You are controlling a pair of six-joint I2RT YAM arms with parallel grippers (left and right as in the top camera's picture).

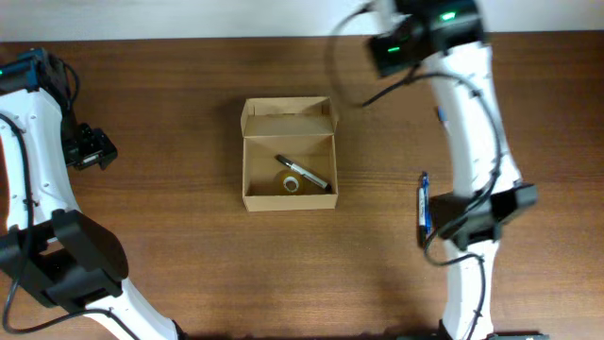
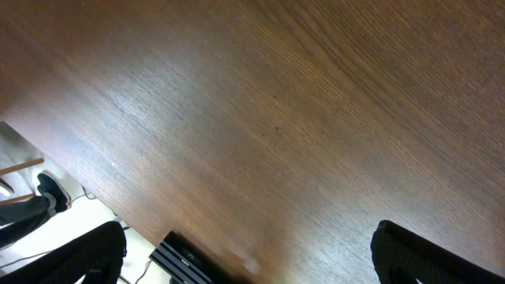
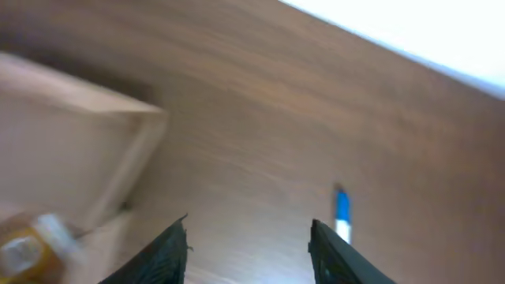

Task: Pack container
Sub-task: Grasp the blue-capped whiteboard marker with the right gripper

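The container (image 1: 248, 170), a tan cardboard box, stands open at mid-table with its flap lid (image 1: 288, 111) folded back. Inside lie a black pen (image 1: 304, 174) and a small roll of tape (image 1: 291, 183). A blue pen (image 1: 424, 203) lies on the table to the right of the box. My right gripper (image 3: 248, 225) is open and empty, blurred, hovering high near the table's far edge (image 1: 389, 49); its view shows the box's corner (image 3: 126, 173), the tape roll (image 3: 24, 248) and the blue pen (image 3: 342, 213). My left gripper (image 2: 252, 252) is wide open over bare wood at the far left (image 1: 90, 149).
The right arm (image 1: 467, 142) runs from the front right past the blue pen toward the back. Beyond the table's left edge, the left wrist view shows the floor and a black striped device (image 2: 189, 260).
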